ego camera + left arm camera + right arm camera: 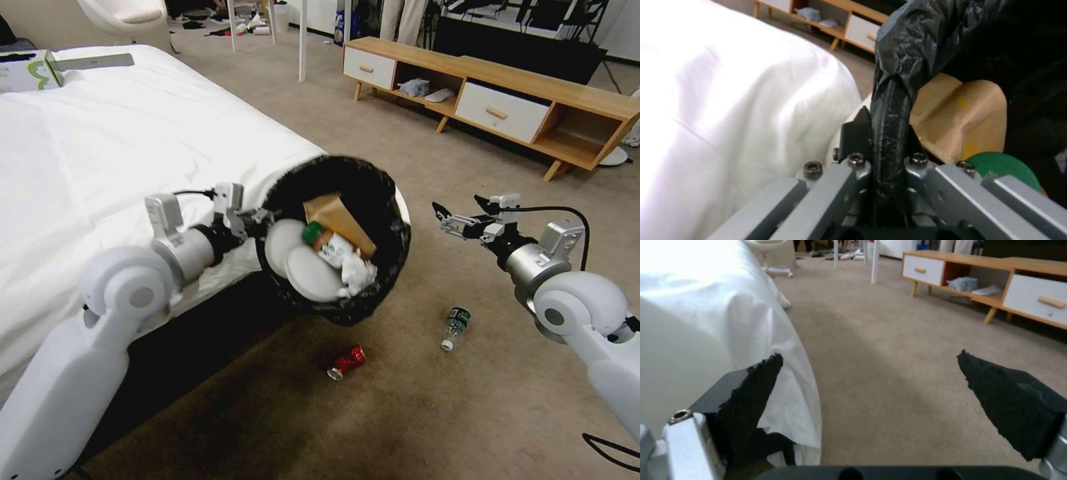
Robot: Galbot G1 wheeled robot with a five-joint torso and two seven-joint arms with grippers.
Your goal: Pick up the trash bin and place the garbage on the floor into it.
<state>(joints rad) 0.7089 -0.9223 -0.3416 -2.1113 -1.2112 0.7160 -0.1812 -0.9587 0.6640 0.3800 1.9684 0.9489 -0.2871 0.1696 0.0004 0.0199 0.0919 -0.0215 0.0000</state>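
The left arm is stretched forward from 8 o'clock in the head view, its elbow bent, and the left hand (257, 219) is clamped on the bag-covered rim of the bin (373, 193). In the left wrist view the black pads (853, 131) are seen pressed against either side of the rim, the crinkled black bag (925, 43) bunched between them. The bin is held off the floor (413, 413), tipped so that its mouth faces the camera, just beside the corner of the bed (100, 153). Inside it are seen a brown paper bag (337, 217), a green-capped bottle (327, 243), white tissue (357, 273) and two pale round discs (300, 263).

The right arm is reached in from 4 o'clock, and the right hand (460, 212) is held in the air above the carpet, its fingers (1005, 396) spread apart and gripping nothing.

On the floor at 6 o'clock from the bin a crushed red can (347, 362) is lying, and a clear bottle (455, 327) is lying near it, toward 5 o'clock, below the right hand.

The floor is a flat beige short-pile carpet with a darker smudged patch near the can. The bed is covered by a smooth white sheet. At 1 o'clock a low wooden cabinet (533, 83) with white drawers and open shelves is standing on slanted legs.
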